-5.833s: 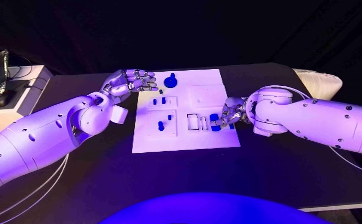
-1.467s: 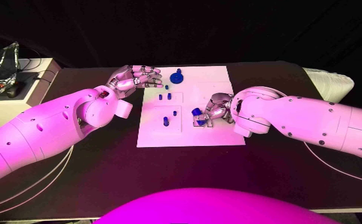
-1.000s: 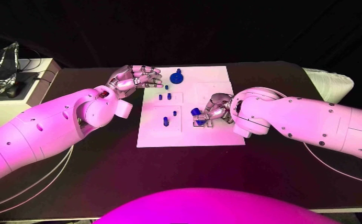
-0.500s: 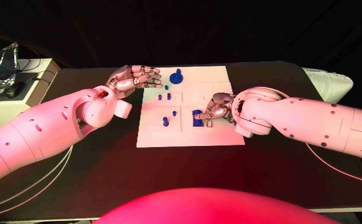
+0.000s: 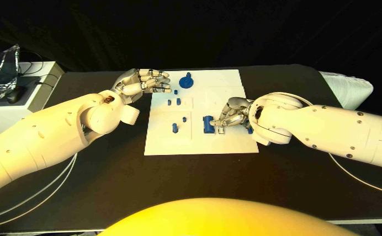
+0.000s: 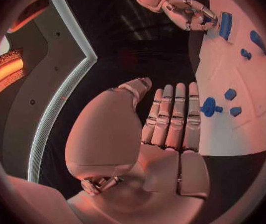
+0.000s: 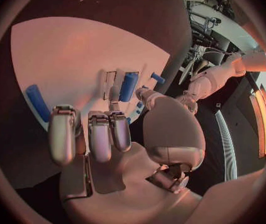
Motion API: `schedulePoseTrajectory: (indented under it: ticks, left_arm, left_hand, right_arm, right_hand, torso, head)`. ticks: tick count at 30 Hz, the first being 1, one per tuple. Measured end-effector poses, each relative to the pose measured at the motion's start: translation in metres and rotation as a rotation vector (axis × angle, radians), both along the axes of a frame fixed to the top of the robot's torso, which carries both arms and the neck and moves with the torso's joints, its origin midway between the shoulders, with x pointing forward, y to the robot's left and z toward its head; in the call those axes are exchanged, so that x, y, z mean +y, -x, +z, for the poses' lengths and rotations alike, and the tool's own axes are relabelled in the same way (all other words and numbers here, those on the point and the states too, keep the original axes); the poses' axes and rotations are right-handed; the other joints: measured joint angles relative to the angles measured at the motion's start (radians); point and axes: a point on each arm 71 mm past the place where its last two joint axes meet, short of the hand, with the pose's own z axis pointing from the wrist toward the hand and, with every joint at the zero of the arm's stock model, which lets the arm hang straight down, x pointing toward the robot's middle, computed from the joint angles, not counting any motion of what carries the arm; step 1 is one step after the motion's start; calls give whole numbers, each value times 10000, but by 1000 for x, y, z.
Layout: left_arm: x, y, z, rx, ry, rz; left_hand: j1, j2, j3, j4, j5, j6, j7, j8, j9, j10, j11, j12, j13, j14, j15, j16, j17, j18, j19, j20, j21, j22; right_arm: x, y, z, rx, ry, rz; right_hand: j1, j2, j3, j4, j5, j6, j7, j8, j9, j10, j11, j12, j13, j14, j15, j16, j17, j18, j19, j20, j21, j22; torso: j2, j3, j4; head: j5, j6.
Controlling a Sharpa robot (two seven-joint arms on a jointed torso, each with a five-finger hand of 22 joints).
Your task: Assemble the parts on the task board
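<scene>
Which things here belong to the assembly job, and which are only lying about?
Belong to the job:
- task board
- blue parts on it, such as the round part and the long part
- right hand, over the long part
- left hand, at the board's far left corner

Lying about:
- white stand left of the table
- pale cushion at the right

— What do the arms look like?
— Two thick, smooth white-shelled arms, the left arm [image 5: 56,137] and the right arm [image 5: 326,128], built of rounded segments with bulbous joints and dotted with small dark screw holes.
— Any cables?
— Thin pale cables loop beneath each arm.
— And the hands?
— The silver many-fingered left hand [image 5: 145,83] and right hand [image 5: 234,113] are metallic, with segmented fingers; the wrist views show smooth pale palm plates.
</scene>
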Motion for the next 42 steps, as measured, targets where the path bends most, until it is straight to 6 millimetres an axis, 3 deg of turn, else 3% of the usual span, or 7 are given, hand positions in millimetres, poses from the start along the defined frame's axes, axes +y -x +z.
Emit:
schedulePoseTrajectory:
  ticks: [7, 13, 19, 22, 31, 42]
  left_arm:
    - [0, 0, 0, 4, 12, 14]
    - [1, -1, -1, 4, 26, 35]
    - [1, -1, -1, 10, 44, 50]
    - [1, -1, -1, 14, 51, 55]
    - [1, -1, -1, 18, 66, 53]
    - [1, -1, -1, 23, 71, 56]
  left_hand:
    - [0, 0, 0, 0, 0, 0, 0, -48, -12, 0, 0, 0, 0, 0, 0, -40, 20, 1, 37, 37, -51, -24]
    - [0, 0, 0, 0, 0, 0, 0, -49, -12, 0, 0, 0, 0, 0, 0, -40, 20, 1, 37, 36, -50, -24]
    - [0, 0, 0, 0, 0, 0, 0, -48, -12, 0, 0, 0, 0, 0, 0, -39, 19, 1, 36, 37, -50, -23]
    - [0, 0, 0, 0, 0, 0, 0, -48, -12, 0, 0, 0, 0, 0, 0, -39, 19, 1, 36, 36, -50, -23]
    - [0, 0, 0, 0, 0, 0, 0, -48, -11, 0, 0, 0, 0, 0, 0, -39, 18, 1, 36, 36, -49, -23]
    - [0, 0, -28, 28, 0, 0, 0, -48, -11, 0, 0, 0, 0, 0, 0, -39, 35, 1, 36, 36, -49, -47]
  right_arm:
    - [-28, -3, 14, -556, -800, -489]
    - [-58, -12, 32, -783, -884, -950]
    - [-89, -17, 38, -479, -245, -1116]
    - [-99, -18, 37, -339, 300, -1043]
    - [-109, -15, 28, -289, 1742, -589]
    - [-93, -12, 14, -270, 2225, -137]
  right_hand:
    - [954, -12, 189, -321, -75, -55, 54, -270, -114, 0, 0, 0, -1, 0, 0, 0, 0, -1, 0, 0, 42, -1]
    - [1429, 67, 376, -508, -478, -163, 162, -637, -300, 35, 35, 58, -2, 0, 0, 0, 0, 0, 0, 0, 126, -1]
    - [1483, 83, 404, -536, -656, -93, 221, -885, -546, -1, 72, 134, -2, 0, 0, 0, 0, 0, 0, 0, 261, -2]
    - [1481, 81, 394, -382, -734, 50, 206, -964, -653, -1, 72, 134, -3, 0, 0, 0, 0, 0, 0, 0, 266, -2]
    - [972, -100, 55, 201, -734, 399, 139, -1020, -800, -1, 71, 134, -2, 0, 0, 0, 0, 0, 0, 0, 266, -3]
    - [675, -112, -123, 275, -555, 544, 65, -1020, -808, -1, 70, 134, 4, 0, 0, 0, 0, 0, 0, 0, 266, -3]
  torso:
    - [-16, -1, -21]
    - [-37, -6, -42]
    - [-63, -11, -82]
    - [-81, -12, -111]
    - [-87, -12, -129]
    - [-74, -5, -101]
  head:
    - [-15, 0]
    - [-67, 0]
    - [-127, 0]
    - [-143, 0]
    - [-337, 14]
    - [-438, 12]
